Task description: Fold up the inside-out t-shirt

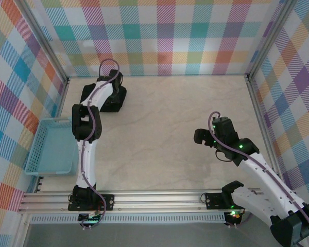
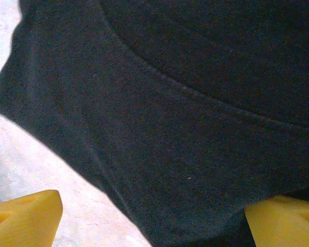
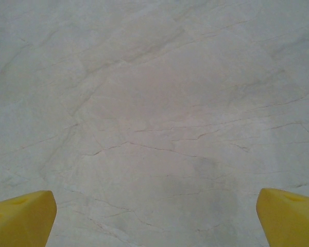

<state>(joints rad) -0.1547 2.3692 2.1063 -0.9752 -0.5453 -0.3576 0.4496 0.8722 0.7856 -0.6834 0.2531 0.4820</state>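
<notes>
The inside-out t-shirt (image 1: 118, 101) is a small black bundle at the back left of the table, partly under my left arm. In the left wrist view its dark fabric (image 2: 185, 118), crossed by a curved seam, lies close below the camera, with pale table at the lower left. My left gripper (image 2: 154, 218) stands open right over it, its yellow fingertips (image 2: 26, 216) wide apart with cloth between them. My right gripper (image 1: 202, 136) hangs open over bare table at the right, well away from the shirt. Nothing lies between the right gripper's (image 3: 154, 216) yellow fingertips (image 3: 20, 216).
A light blue basket (image 1: 35, 154) sits at the table's left edge beside the left arm. Plaid walls with metal posts (image 1: 257, 108) close in the back and sides. The marbled tabletop (image 1: 165, 128) spreads between the two arms.
</notes>
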